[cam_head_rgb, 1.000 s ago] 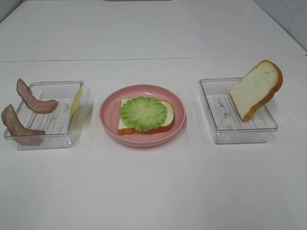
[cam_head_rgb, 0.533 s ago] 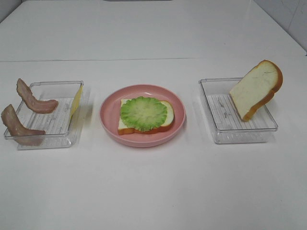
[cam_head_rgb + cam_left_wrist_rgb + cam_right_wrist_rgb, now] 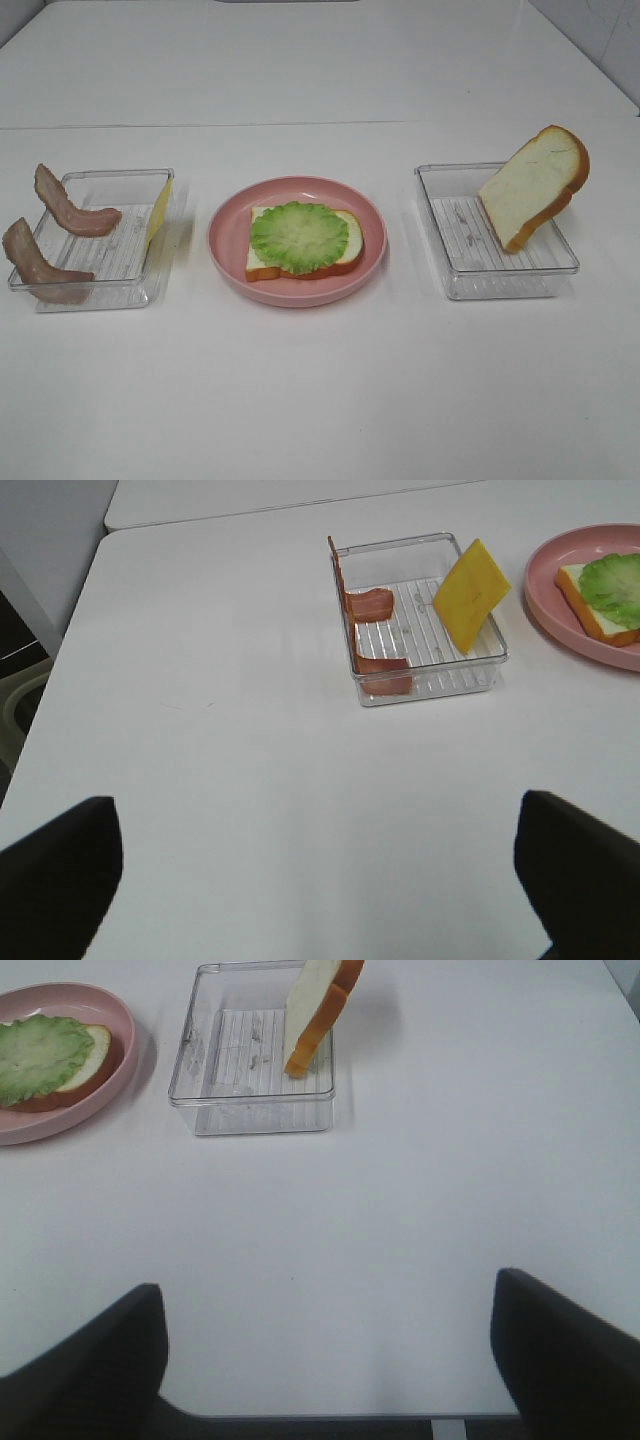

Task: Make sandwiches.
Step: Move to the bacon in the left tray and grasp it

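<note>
Near us, the left gripper (image 3: pixel 320 880) and the right gripper (image 3: pixel 325 1360) both have jaws spread wide and hold nothing. Farther out, the left tray (image 3: pixel 115 174) has two bacon strips (image 3: pixel 45 268) and a leaning cheese square (image 3: pixel 158 212). The pink plate (image 3: pixel 222 262) has a bread slice (image 3: pixel 352 240) under lettuce (image 3: pixel 298 236). The other bread slice (image 3: pixel 532 185) leans in the right tray (image 3: pixel 500 283). We think they are light and squishy, so we should pinch their raised edges gently.

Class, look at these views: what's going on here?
A two-arm robot is partway through a sandwich. Both the left gripper and right gripper are open, holding nothing. One bread slice topped with lettuce lies on the pink plate. Two bacon strips and a cheese square wait in the left tray; the second bread slice leans in the right tray.
</note>
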Available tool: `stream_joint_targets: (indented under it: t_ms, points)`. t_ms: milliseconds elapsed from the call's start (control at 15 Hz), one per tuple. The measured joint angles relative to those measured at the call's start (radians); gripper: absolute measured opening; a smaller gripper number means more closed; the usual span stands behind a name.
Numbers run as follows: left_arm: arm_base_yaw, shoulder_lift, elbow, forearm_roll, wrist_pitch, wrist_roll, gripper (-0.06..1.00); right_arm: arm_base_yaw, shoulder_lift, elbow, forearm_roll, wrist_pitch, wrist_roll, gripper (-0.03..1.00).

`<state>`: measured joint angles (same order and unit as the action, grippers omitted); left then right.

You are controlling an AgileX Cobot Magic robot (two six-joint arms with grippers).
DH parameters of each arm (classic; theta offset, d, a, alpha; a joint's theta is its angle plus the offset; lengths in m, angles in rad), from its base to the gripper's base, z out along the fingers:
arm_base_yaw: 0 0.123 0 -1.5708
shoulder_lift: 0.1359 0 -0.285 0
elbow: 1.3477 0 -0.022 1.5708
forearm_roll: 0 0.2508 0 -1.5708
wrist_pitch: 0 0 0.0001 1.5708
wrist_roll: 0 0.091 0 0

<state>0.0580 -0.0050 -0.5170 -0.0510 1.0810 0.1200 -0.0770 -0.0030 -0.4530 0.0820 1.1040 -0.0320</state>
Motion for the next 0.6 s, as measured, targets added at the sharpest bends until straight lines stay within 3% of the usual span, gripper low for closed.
stream_joint_targets:
  t_ms: [600]
  points:
    - [0.0,0.0,0.0,0.001,0.0,0.0,0.99,0.0,0.0,0.0,-0.03,0.0,0.0,0.85]
